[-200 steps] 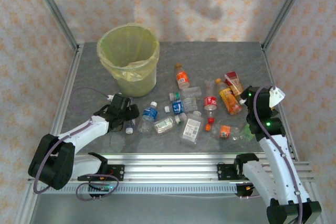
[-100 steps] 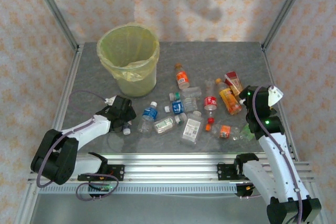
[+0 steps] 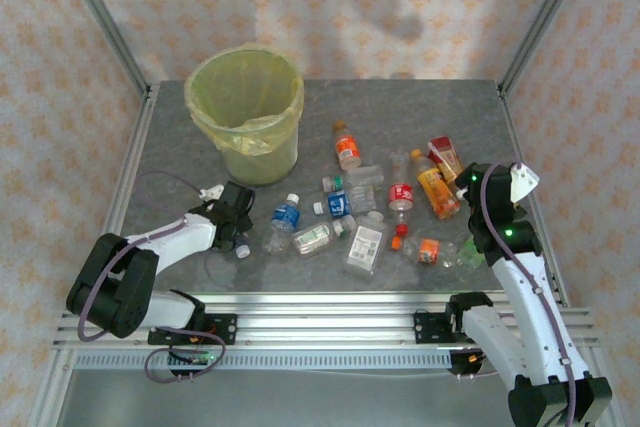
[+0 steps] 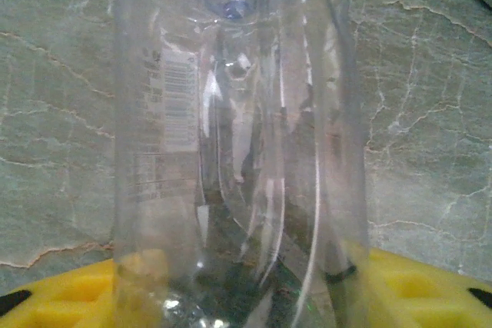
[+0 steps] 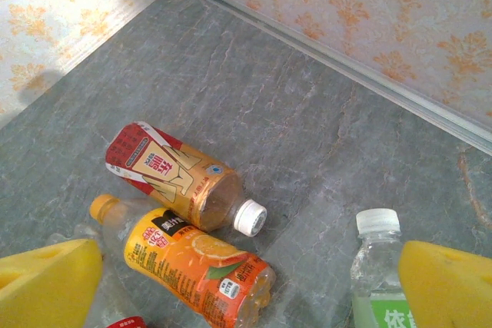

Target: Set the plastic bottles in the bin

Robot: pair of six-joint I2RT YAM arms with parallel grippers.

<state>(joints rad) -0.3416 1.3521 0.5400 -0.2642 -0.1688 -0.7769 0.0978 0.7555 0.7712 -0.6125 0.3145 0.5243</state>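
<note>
A clear plastic bottle (image 4: pixel 231 151) lies between my left gripper's (image 4: pixel 246 289) yellow pads (image 4: pixel 61 293), which are still closing around it. From above, that gripper (image 3: pixel 234 219) lies low on the table's left, with the bottle's white cap (image 3: pixel 243 250) beside it. The bin (image 3: pixel 255 152), lined with a yellow-green bag, stands behind it. My right gripper (image 5: pixel 250 282) hangs open over an orange-label bottle (image 5: pixel 192 270), a red-and-gold bottle (image 5: pixel 173 178) and a green-label bottle (image 5: pixel 377 274). It holds nothing.
Several more bottles lie scattered mid-table, among them a blue-label one (image 3: pixel 285 217), an orange-capped one (image 3: pixel 346 147) and a red-label one (image 3: pixel 401 195). Metal frame posts (image 3: pixel 105 22) and papered walls close in the table. A cable (image 3: pixel 160 179) loops at the left.
My left gripper has slid a little left and its jaws have narrowed around the clear bottle. The right arm has barely moved.
</note>
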